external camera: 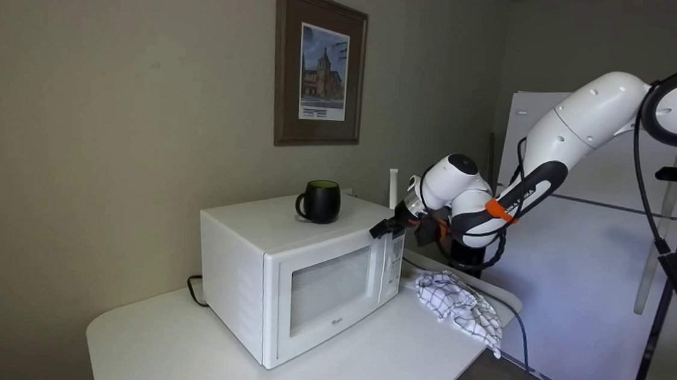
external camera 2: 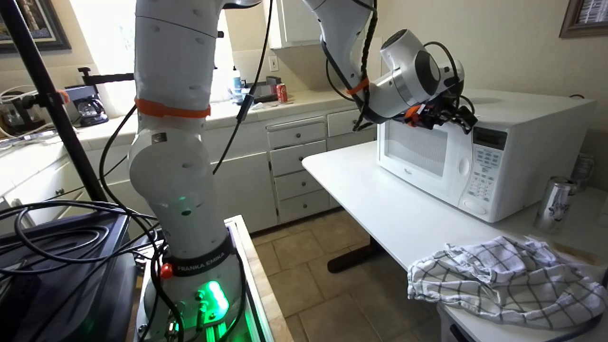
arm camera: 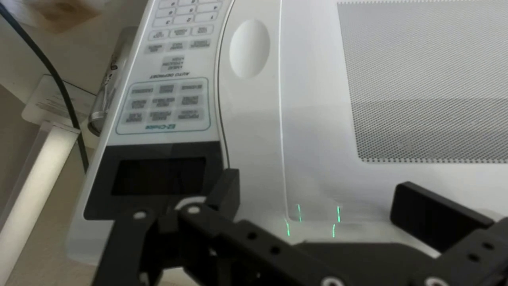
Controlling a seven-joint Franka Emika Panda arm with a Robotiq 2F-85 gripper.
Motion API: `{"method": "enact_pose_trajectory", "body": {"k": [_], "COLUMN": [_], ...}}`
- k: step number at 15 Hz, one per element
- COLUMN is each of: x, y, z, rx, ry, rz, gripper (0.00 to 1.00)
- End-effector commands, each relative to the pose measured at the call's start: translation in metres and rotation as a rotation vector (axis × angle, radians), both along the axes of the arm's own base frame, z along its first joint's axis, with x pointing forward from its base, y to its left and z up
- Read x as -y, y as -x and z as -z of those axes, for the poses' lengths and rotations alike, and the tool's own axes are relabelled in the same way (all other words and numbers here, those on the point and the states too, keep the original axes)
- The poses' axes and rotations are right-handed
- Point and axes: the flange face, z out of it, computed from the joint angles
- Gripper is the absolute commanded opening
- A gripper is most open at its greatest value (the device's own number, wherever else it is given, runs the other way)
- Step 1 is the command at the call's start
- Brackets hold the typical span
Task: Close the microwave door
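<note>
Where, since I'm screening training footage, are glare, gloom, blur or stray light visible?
In an exterior view, the kitchen window is blown out to white; in an exterior view, the wall above the refrigerator lies dim; in the wrist view, green light streaks mark the microwave door, and the upper-left corner looks blurred.

a black mug (external camera: 324,203) stands upright; a checked cloth (external camera 2: 503,280) lies near a can (external camera 2: 555,205).
</note>
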Motion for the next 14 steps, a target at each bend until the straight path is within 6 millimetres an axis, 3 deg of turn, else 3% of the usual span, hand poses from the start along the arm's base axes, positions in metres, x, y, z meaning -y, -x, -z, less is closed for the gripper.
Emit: {"method": "enact_pose_trajectory", "body": {"k": [1,6,10,12,13,14], "x": [-0.021,-0.059,-0.064,-0.063,-0.066,-0.066], "y": [0.011,0.066,0.100,0.108,0.089,0.094], "z": [-0.006,-0.028,-0.046,-0.065,-0.054,-0.061], "rx": [-0.059,-0.170,-0.218,-0.135,-0.172,-0.154], "ry": [-0.026,0.032,0.183,0.203,0.170,0.181], "rz": [0.016,-0.041,-0.121,-0.159,-0.126,-0.135], "gripper": [1.00,1.00,1.00,1.00,1.00,1.00]}}
